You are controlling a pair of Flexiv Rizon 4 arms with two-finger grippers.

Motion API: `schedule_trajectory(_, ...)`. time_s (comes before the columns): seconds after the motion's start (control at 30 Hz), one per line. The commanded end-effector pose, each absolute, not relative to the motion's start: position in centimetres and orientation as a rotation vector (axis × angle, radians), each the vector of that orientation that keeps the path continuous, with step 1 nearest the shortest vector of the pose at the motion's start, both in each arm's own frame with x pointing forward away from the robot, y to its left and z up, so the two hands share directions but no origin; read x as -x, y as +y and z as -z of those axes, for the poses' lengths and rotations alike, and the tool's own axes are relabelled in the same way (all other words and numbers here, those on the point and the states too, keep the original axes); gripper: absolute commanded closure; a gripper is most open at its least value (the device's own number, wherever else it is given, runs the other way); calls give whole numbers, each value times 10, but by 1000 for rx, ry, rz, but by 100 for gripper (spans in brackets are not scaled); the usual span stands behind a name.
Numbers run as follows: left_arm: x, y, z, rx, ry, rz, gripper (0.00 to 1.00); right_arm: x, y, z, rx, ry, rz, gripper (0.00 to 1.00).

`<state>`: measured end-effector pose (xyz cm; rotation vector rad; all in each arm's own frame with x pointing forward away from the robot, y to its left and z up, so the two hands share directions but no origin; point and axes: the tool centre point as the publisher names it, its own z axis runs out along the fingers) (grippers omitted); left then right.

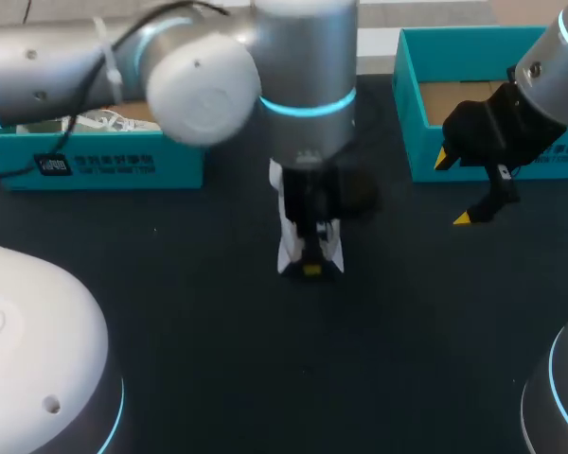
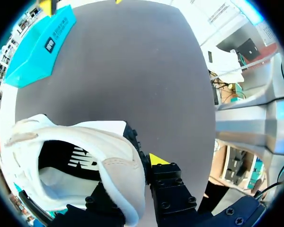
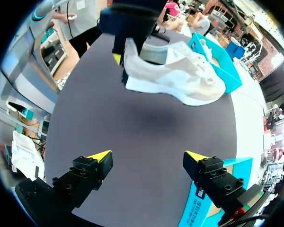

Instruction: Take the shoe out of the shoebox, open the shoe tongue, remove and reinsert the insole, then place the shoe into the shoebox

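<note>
Shoe (image 3: pixel 180 80) sat pinched in my left claw (image 2: pixel 137 170). Right claw (image 3: pixel 149 158) was wide open, bare. Other shoe (image 1: pixel 104 121) lay in left shoebox (image 1: pixel 104 165).

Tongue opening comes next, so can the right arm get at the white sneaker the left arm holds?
Probably yes: the right pincer is open, only dark table lies between it and the white sneaker; the left pincer grips just its heel.

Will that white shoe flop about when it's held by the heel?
Probably not: the shoe looks level though the left gripper pinches only its heel collar. It seems light, since that grip appears to carry it. The padded collar might bend or slip.
</note>
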<state>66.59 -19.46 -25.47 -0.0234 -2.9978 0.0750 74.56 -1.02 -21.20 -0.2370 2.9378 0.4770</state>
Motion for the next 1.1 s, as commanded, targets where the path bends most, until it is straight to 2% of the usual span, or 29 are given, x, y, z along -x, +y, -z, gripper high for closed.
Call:
schedule_trajectory(0.03, -669, -170, 186, 31, -3042, -104, 100, -746, -9, 213, 237, 2939, -473, 0)
schedule_trajectory(0.5, -669, -170, 186, 31, -3042, -104, 100, -746, -9, 213, 237, 2939, -473, 0)
schedule_trajectory(1.1, -763, -38, 164, 88, -3037, -46, 100, -746, -9, 213, 237, 2939, -473, 0)
